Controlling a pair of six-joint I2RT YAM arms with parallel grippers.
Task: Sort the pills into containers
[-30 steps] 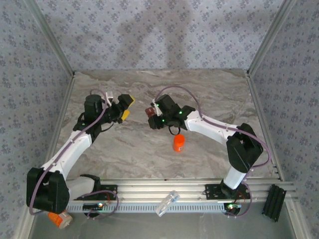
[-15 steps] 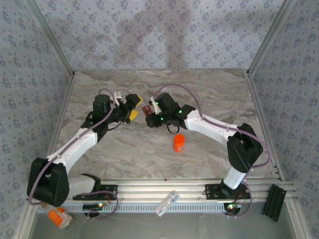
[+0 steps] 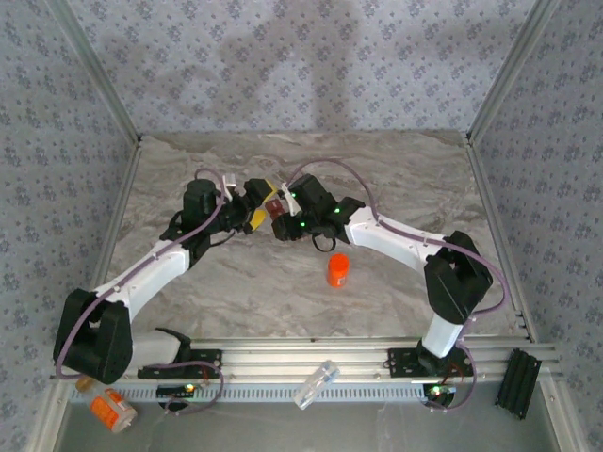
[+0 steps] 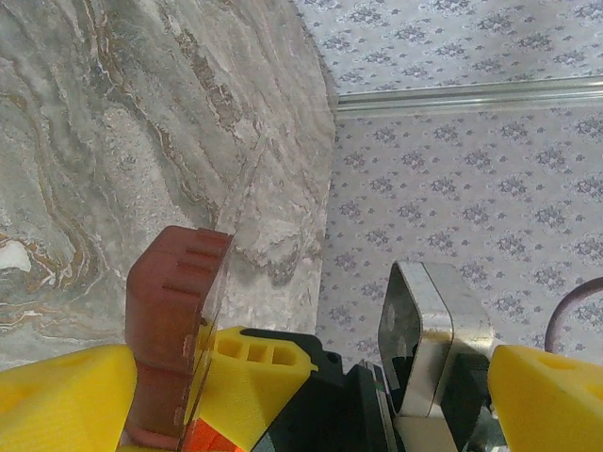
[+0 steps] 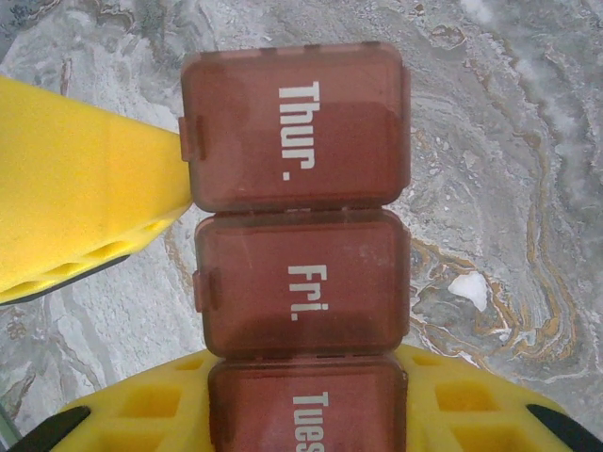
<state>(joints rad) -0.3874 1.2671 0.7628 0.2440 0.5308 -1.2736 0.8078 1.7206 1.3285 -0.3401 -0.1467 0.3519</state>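
The containers are one dark red-brown pill box (image 5: 297, 207) with lids marked Thur., Fri. and Tues. My right gripper (image 5: 306, 419) is shut on its Tues. end and holds it above the table (image 3: 280, 209). My left gripper (image 3: 256, 205) stands open right beside it. One of its yellow fingers (image 5: 80, 188) touches the tab of the Thur. lid. In the left wrist view the box (image 4: 174, 311) shows edge-on against that finger (image 4: 61, 400), and the left gripper (image 4: 301, 410) spans wide. A small white speck (image 5: 468, 289) lies on the marble; I cannot tell whether it is a pill.
A small orange vial (image 3: 337, 270) stands on the table just right of centre. A white-capped orange bottle (image 3: 111, 411) and a clear plastic tube (image 3: 316, 384) lie off the table by the arm bases. A black block (image 3: 519, 379) sits at the lower right.
My left gripper has swung right, from well apart to touching the box. The right arm and the box have barely moved.
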